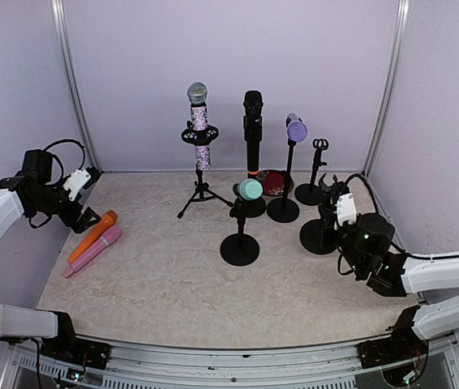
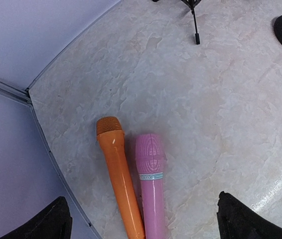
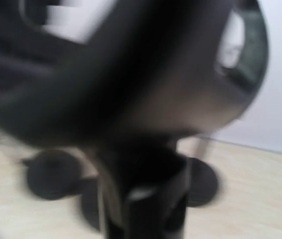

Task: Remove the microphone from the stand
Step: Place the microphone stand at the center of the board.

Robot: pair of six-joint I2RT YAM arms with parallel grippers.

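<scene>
The marbled table bears a cluster of stands toward the back. At the far left the left gripper hangs with its fingers spread wide, holding nothing. The right gripper is closed, seemingly around the bare stand on the right, though its wrist view is too blurred to confirm this. The glitter microphone, black microphone, purple microphone and teal microphone sit in stands. Below the left gripper, the pink microphone and orange microphone lie side by side on the table.
</scene>
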